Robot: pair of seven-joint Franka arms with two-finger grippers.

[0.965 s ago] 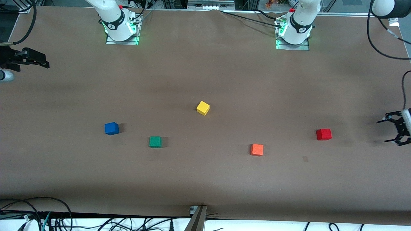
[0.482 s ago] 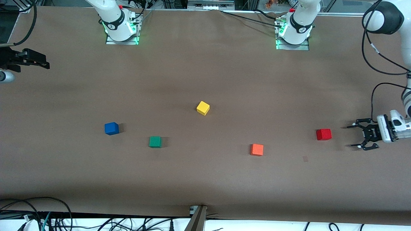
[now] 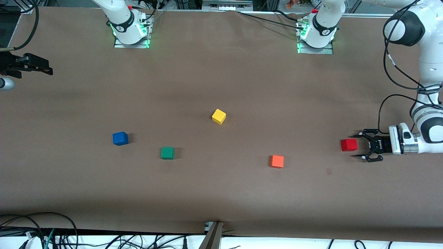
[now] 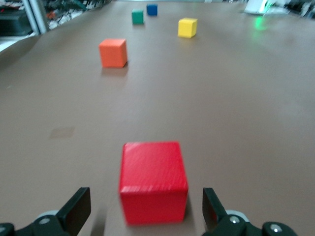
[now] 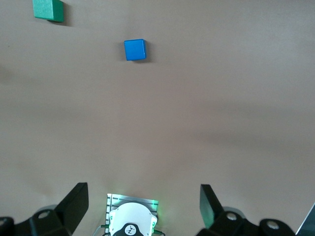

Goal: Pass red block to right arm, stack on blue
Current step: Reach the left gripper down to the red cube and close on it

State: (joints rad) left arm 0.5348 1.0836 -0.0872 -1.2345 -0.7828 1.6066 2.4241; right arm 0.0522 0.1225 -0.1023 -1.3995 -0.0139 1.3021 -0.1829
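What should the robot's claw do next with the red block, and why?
Probably slide the left gripper a bit more toward the red block, then close. Its fingers are open, low by the table, and the block sits just ahead of their tips, not yet between them. The right gripper waits at its end of the table.

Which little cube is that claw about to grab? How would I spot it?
Look at the left arm's end of the brown table, where the open left gripper reaches in low. The red block sits at its fingertips; the nearby orange cube is paler.

Matt red block (image 4: 153, 181), matt table (image 3: 221, 193)
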